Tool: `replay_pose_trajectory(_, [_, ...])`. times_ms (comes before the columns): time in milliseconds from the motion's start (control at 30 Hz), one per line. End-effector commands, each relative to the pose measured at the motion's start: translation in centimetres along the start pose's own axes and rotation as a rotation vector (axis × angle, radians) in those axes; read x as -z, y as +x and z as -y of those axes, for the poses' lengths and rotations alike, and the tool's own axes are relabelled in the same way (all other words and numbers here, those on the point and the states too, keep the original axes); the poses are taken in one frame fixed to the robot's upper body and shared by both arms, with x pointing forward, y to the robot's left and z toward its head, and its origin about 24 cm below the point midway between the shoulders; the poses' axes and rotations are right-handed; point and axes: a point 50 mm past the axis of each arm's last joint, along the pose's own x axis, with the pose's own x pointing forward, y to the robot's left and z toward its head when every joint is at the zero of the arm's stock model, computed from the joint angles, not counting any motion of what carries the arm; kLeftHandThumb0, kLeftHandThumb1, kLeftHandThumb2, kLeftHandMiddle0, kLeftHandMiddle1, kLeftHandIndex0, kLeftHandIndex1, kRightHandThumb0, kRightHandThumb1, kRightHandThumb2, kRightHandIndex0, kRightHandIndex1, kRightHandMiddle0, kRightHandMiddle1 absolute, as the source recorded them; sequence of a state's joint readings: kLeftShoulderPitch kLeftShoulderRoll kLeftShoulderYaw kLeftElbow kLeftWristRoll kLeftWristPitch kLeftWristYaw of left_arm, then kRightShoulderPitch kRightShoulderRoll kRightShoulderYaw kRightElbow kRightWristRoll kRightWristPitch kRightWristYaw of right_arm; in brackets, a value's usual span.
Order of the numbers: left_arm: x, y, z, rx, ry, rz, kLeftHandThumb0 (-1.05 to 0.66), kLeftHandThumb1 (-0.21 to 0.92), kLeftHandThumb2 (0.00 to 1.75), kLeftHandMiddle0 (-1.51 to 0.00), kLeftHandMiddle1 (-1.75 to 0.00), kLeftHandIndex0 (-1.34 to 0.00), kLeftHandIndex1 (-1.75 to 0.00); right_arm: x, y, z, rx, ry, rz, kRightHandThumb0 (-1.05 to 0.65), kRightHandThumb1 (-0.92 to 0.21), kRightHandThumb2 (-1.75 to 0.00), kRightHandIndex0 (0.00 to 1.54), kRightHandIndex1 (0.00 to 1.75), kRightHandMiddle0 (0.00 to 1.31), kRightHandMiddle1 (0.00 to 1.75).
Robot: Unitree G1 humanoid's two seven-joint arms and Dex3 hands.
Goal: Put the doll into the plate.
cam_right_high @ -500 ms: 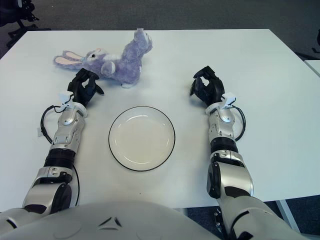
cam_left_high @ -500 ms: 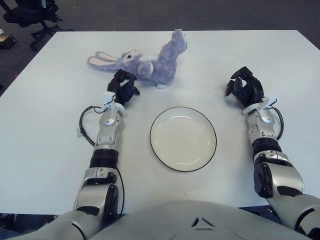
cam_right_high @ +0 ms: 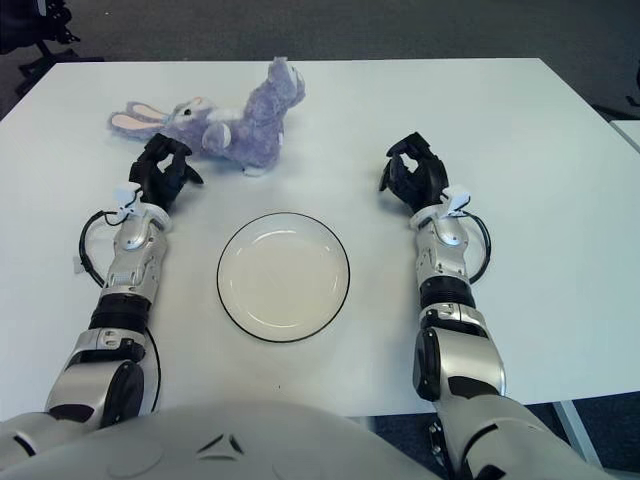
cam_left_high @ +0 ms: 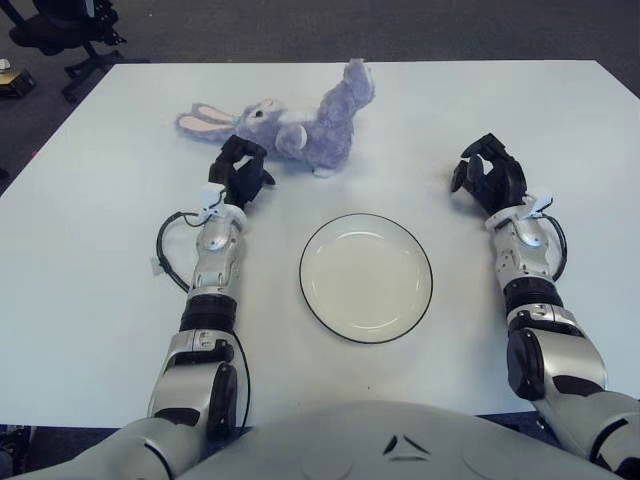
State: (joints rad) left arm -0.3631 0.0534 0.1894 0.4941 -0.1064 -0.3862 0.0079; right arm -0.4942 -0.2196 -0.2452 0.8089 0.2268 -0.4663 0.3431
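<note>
A purple plush rabbit doll [cam_left_high: 295, 128] lies on its side at the far middle-left of the white table, long ears pointing left. A white plate [cam_left_high: 366, 276] with a dark rim sits near the table's centre, with nothing in it. My left hand [cam_left_high: 240, 172] is just in front of the doll's head, a little short of it, fingers curled and holding nothing. My right hand [cam_left_high: 486, 175] hovers to the right of the plate with fingers curled, holding nothing.
The white table [cam_left_high: 90, 270] spans the view, its far edge behind the doll. A black office chair base [cam_left_high: 60, 35] stands on the dark floor beyond the far left corner. A cable loop [cam_left_high: 165, 250] hangs beside my left forearm.
My left hand has shifted slightly left and a bit farther, closer to the doll's head. The right hand, doll and plate have not moved.
</note>
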Motion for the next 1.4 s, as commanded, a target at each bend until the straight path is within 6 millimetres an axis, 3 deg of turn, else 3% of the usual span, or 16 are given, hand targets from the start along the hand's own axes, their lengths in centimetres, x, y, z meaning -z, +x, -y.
replay_pose_trajectory(0, [1.1,-1.8,-0.7,-0.048,0.077,0.064,-0.28,0.91,0.30,-0.76,-1.75,-0.44,-1.65,2.3,-1.5,-0.7,0.017,0.038,-0.088,-0.38,-0.69,-0.83,0.88,1.75,0.35,1.75])
replay_pose_trajectory(433, [0.9,-2.1,-0.7,-0.077,0.227,0.214,-0.35,0.92,0.32,-0.61,-1.75,-0.42,-1.53,2.2,-1.5,-0.6,0.018,0.031,-0.089,-0.38,-0.69,-0.82,0.88,1.75,0.34,1.75])
replay_pose_trajectory(533, [0.4,-2.2,-0.7,-0.053,0.304,0.319,-0.12,0.82,0.46,-0.52,-1.64,-0.43,-1.37,2.2,-1.5,-0.6,0.018,0.028,-0.090,-0.38,-0.69,-0.82,0.88,1.75,0.34,1.75])
replay_pose_trajectory(633, [-0.1,-2.1,-0.7,-0.038,0.347,0.398,-0.04,0.79,0.50,-0.48,-1.60,-0.43,-1.33,2.2,-1.4,-0.6,0.018,0.027,-0.091,-0.38,-0.69,-0.82,0.88,1.75,0.35,1.75])
replay_pose_trajectory(867, [0.1,-2.1,-0.7,-0.044,0.373,0.439,-0.01,0.78,0.52,-0.47,-1.59,-0.43,-1.31,2.1,-1.4,-0.6,0.018,0.027,-0.091,-0.38,-0.69,-0.83,0.88,1.75,0.35,1.75])
replay_pose_trajectory(1000, [-2.5,-0.7,-0.8,-0.039,0.573,0.658,0.00,0.77,0.53,-0.47,-1.58,-0.45,-1.29,2.1,-1.3,-0.6,0.016,0.023,-0.095,-0.38,-0.69,-0.83,0.88,1.75,0.35,1.75])
replay_pose_trajectory(1367, [-2.4,-0.6,-0.6,-0.054,0.660,0.738,0.00,0.81,0.42,-0.48,-1.54,-0.51,-1.22,2.2,-1.3,-0.6,0.016,0.022,-0.096,-0.38,-0.69,-0.82,0.88,1.75,0.35,1.75])
